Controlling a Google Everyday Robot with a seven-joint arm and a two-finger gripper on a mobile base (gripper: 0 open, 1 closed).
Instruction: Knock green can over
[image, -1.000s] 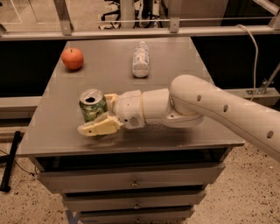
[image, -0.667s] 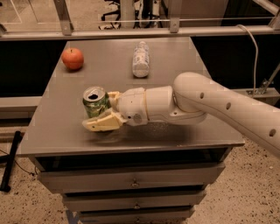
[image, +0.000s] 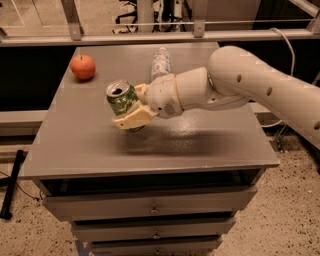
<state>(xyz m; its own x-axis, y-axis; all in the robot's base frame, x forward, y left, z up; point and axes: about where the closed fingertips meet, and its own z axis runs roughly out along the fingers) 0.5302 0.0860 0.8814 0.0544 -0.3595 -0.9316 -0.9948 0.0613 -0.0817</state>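
Observation:
The green can (image: 121, 101), with a silver top and open pull-tab, is held in the air above the grey table, left of the middle. It is tilted, its top leaning to the left and its base near the tabletop. My gripper (image: 126, 106) is shut on the can. One cream finger (image: 134, 119) lies across its front lower side, and the other finger (image: 140, 90) is behind it. My white arm (image: 235, 80) reaches in from the right.
A red-orange apple (image: 82, 67) sits at the table's back left. A whitish plastic bottle (image: 160, 61) lies at the back middle, just behind my wrist. Drawers (image: 150, 207) are below the tabletop. A metal rail (image: 150, 36) runs behind the table.
My gripper has moved right and towards the back with the can in it. The can has gone from upright to leaning left.

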